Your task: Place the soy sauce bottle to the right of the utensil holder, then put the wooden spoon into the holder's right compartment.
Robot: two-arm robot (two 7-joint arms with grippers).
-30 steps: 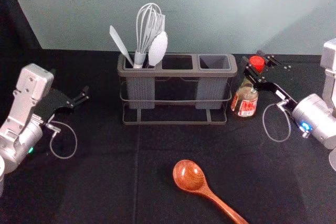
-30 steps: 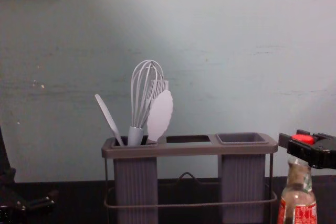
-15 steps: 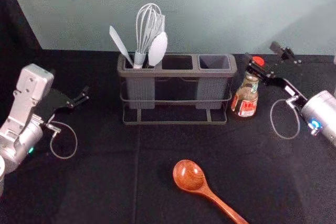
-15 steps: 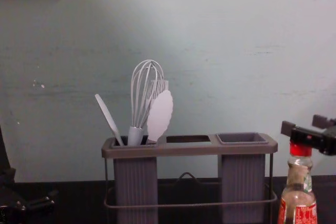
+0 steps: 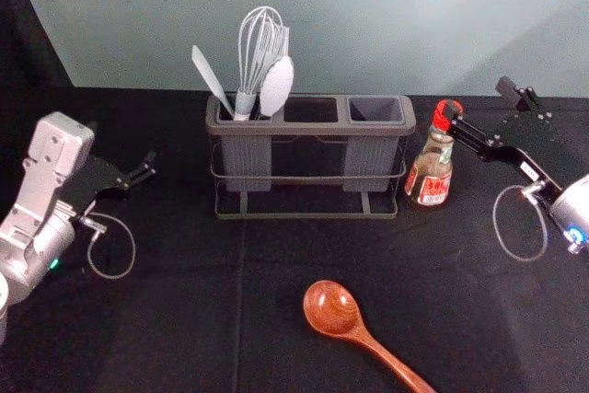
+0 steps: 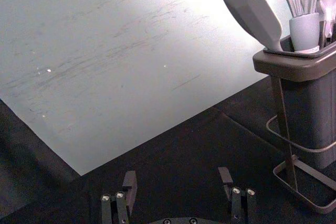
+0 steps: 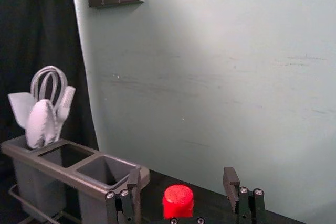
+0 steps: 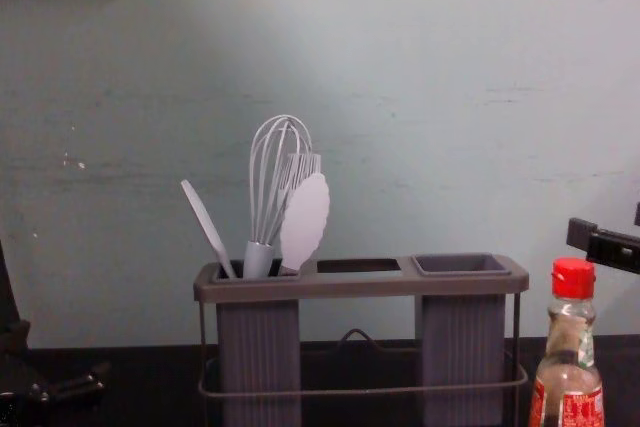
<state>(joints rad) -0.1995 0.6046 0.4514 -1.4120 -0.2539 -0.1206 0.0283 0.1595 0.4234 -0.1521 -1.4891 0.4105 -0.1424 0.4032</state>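
Gaping by the bottle (image 5: 431, 172), right gripper (image 5: 478, 100) clears holder's edge (image 5: 408, 114), left gripper (image 5: 151, 164) opposite.

Lower centre: spoon (image 5: 332, 308), glossy wood. Middle: utensil holder (image 5: 313, 128), matt plastic. Right: bottle (image 5: 431, 162), smooth glass. Lower left: cloth (image 5: 175, 329), matt.

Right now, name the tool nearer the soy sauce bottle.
Right. The right tool hangs open close by the top of the soy sauce bottle; the left tool is farther off, left of the utensil holder.
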